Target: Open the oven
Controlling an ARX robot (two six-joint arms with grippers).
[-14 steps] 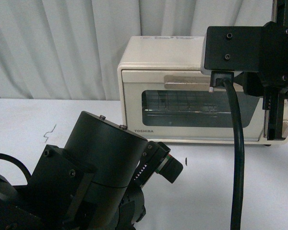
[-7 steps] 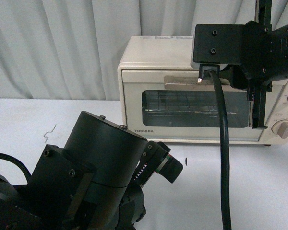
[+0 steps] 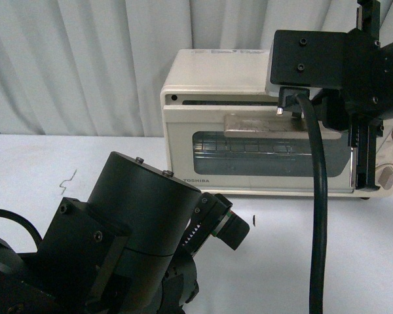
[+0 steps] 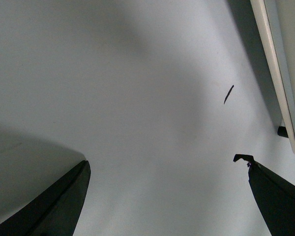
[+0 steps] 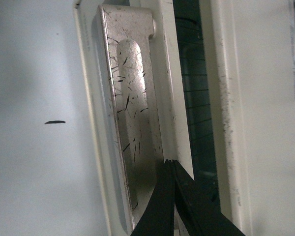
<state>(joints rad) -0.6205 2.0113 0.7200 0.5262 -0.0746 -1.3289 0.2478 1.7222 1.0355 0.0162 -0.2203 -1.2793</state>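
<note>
The cream-white oven (image 3: 203, 78) stands at the back of the table, right of centre. Its glass door (image 3: 183, 150) leans out a little, with a dark slit along its top edge. My right gripper (image 5: 171, 162) is shut, its tips pushed in behind the scratched metal bar handle (image 5: 130, 98), between the bar and the door glass (image 5: 196, 98). From the front, my right wrist block (image 3: 314, 59) hides the handle's right end (image 3: 255, 124) and those fingers. My left gripper (image 4: 163, 160) hangs open over bare table beside the oven's lower edge (image 4: 280, 88), holding nothing.
My left arm's black housing (image 3: 137, 229) fills the lower left. A black cable (image 3: 318, 216) hangs down in front of the oven door. Two knobs (image 3: 388, 176) show at the oven's right. A white curtain (image 3: 72, 65) backs the white table (image 3: 281, 261).
The oven door has tipped outward at the top, showing a dark gap that was shut before. My right wrist shifted slightly right and down with the handle. The left arm stayed put.
</note>
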